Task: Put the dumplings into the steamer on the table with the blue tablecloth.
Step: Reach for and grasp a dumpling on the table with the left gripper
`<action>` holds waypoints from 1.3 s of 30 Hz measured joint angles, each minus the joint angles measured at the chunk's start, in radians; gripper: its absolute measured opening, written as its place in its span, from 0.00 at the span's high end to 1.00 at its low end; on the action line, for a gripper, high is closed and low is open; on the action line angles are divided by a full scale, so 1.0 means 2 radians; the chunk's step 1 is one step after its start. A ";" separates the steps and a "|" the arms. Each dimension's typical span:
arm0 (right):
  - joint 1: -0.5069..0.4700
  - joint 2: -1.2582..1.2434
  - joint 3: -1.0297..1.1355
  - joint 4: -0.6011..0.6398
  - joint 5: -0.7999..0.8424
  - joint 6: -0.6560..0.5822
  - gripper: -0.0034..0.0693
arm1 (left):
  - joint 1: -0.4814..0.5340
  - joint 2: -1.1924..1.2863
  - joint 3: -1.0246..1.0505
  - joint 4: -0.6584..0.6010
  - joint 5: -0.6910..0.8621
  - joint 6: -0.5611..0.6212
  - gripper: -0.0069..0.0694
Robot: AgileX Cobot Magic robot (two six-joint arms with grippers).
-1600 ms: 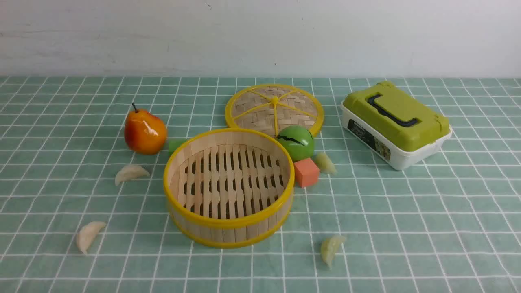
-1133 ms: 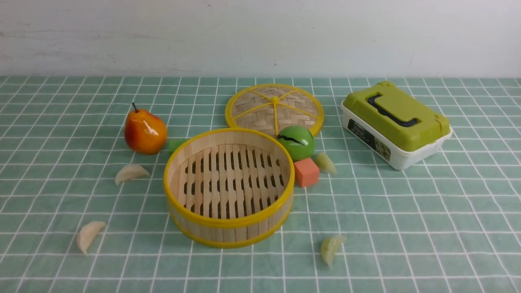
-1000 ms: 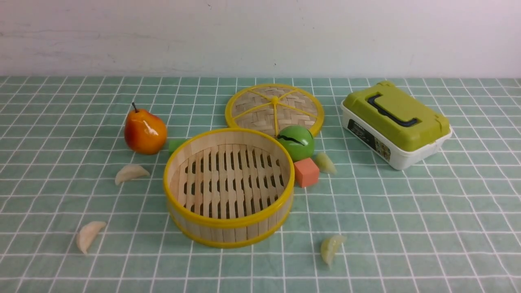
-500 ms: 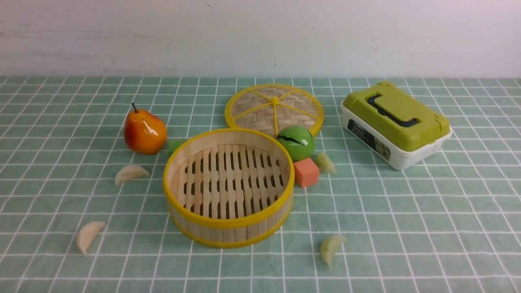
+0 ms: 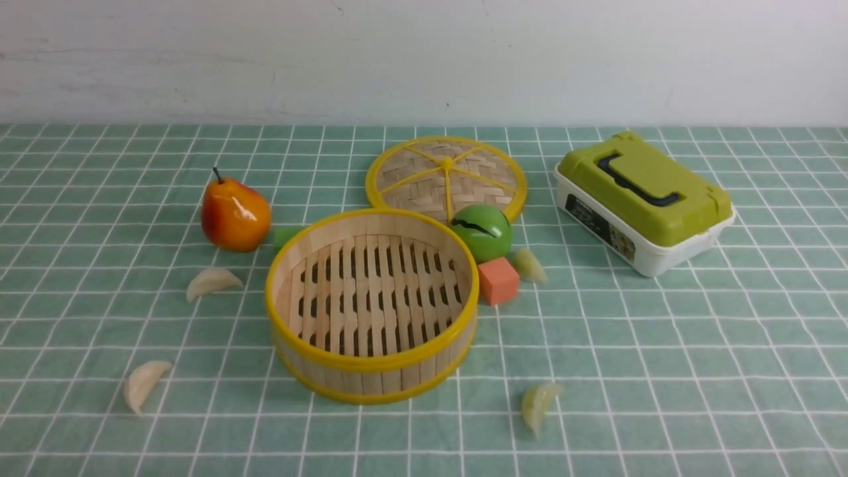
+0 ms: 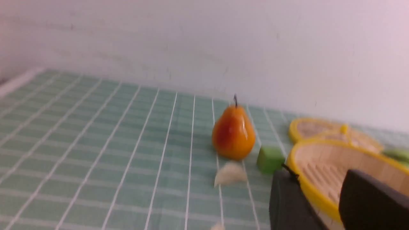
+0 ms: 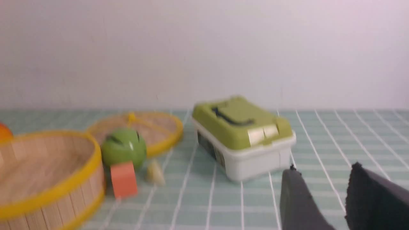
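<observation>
A plain white wall backs a counter covered by the blue tablecloth [image 5: 662, 344]. The steamer [image 5: 371, 379] stands empty at the middle of the cloth, open side up. All four dumplings lie on the cloth outside it.

Left of the steamer are the two cream ones. The far-left dumpling [image 5: 211, 281] lies near the pear [image 5: 235, 215], and the near-left dumpling [image 5: 144, 384] lies out past the steamer's near-left edge. Right of the steamer are the two pale green ones. The far-right dumpling [image 5: 530, 265] is just beside the pink cube [image 5: 498, 279], and the near-right dumpling [image 5: 540, 404] is off the steamer's near-right edge.

Neither arm reaches into the front view. The left end effector [image 6: 319, 179] has its jaws apart with nothing between them, and so does the right end effector [image 7: 322, 174].

In the left wrist view the far-left dumpling lies ahead of the end effector, on the pear's side of the steamer. The left arm therefore looks nearer for the cream pair, and the right arm for the green pair. Both near dumplings lie slantwise, with the long axis running near-left to far-right, so a grasp would likely need the jaws set across that line.
</observation>
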 joint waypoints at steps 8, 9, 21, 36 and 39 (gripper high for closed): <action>0.000 0.000 0.000 0.006 -0.165 0.121 0.62 | 0.000 0.000 0.000 -0.030 -0.132 -0.078 0.60; 0.000 0.000 0.000 0.006 -0.171 0.128 0.63 | 0.000 0.000 0.000 -0.039 -0.152 -0.111 0.61; 0.000 0.126 -0.145 -0.028 -0.063 0.093 0.97 | 0.000 0.151 -0.220 0.014 -0.010 -0.133 0.93; 0.038 0.411 -0.263 -0.024 0.314 -0.009 0.96 | 0.000 0.555 -0.501 -0.065 0.419 -0.019 0.93; 0.063 0.443 -0.265 0.007 0.319 -0.067 0.96 | 0.000 0.608 -0.542 -0.093 0.450 0.046 0.93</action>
